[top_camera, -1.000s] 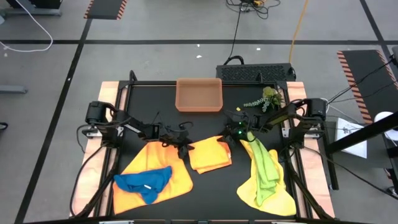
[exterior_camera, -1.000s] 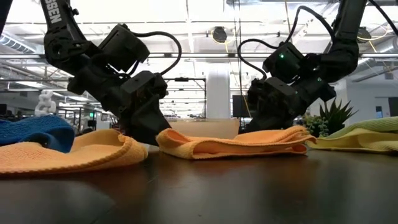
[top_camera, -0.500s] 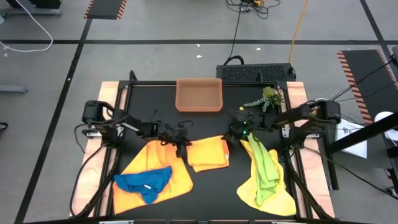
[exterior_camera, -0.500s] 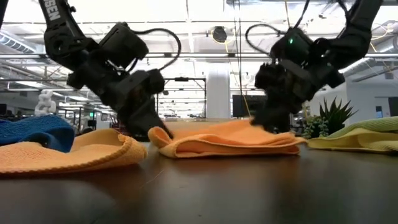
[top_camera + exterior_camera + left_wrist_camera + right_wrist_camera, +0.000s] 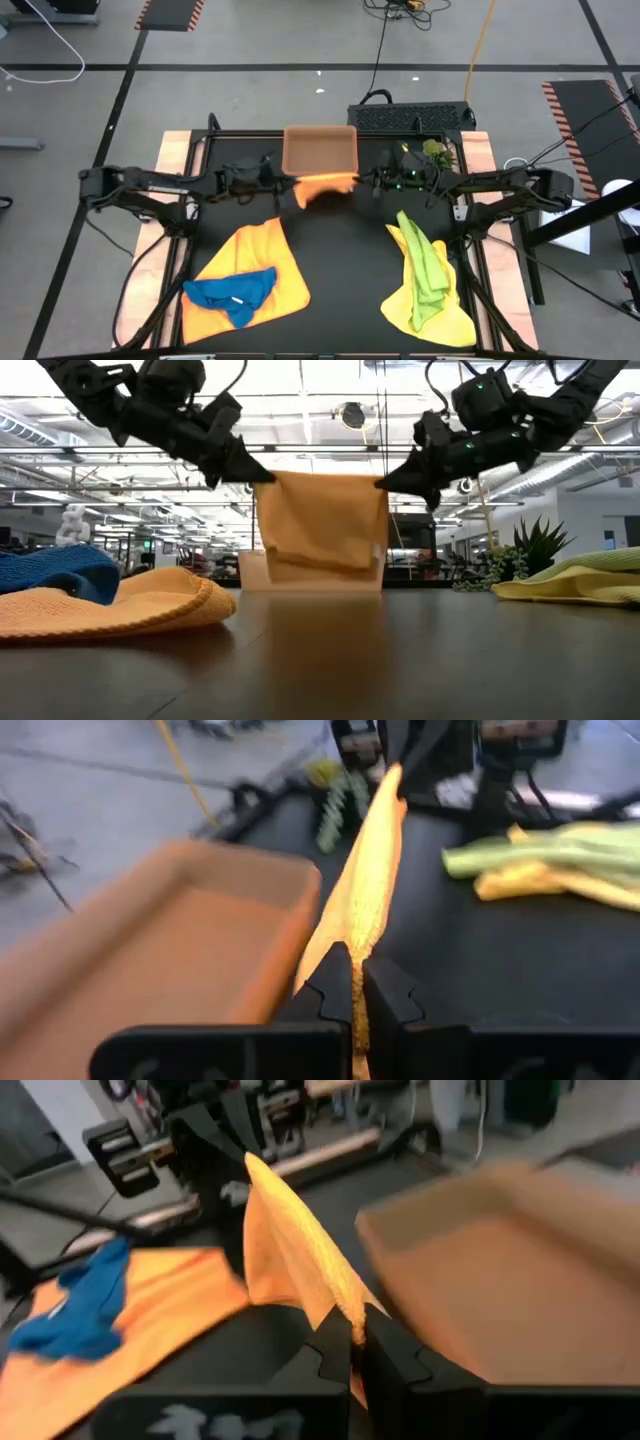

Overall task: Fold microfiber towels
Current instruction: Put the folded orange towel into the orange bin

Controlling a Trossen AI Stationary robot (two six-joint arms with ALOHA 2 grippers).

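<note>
A folded orange-yellow towel (image 5: 320, 520) hangs like a curtain between my two grippers, in front of the tray (image 5: 320, 150). My left gripper (image 5: 285, 186) is shut on its upper left corner and my right gripper (image 5: 363, 184) on its upper right corner. A larger orange towel (image 5: 255, 262) lies flat near the table's front left, with a crumpled blue towel (image 5: 232, 290) on top of it. At the front right a lime green towel (image 5: 425, 262) lies over a yellow one (image 5: 430, 318). My left gripper (image 5: 352, 985) pinches the towel's upper left corner (image 5: 350, 932) between its two fingers, coming nearly level from the table's left. Several layers seem caught. The top edge runs taut toward the other gripper and the cloth hangs below, clear of the table. My right gripper (image 5: 352, 1342) pinches the towel's upper right corner (image 5: 335, 1302) between its two fingers, reaching nearly level from the table's right. The top edge stretches straight from here to the left gripper. The folded cloth hangs below, off the table.
The orange-brown tray stands at the table's far middle, just behind the hanging towel. A green plant sprig (image 5: 425, 160) lies at the far right, close to my right arm. Bare black tabletop (image 5: 340, 260) lies between the two towel heaps.
Both grippers have taken hold of the folded towel's far corners on the table, then risen and gone toward the far edge, tipping up to nearly level. The towel has come off the table where it lay flat and now hangs between them.
</note>
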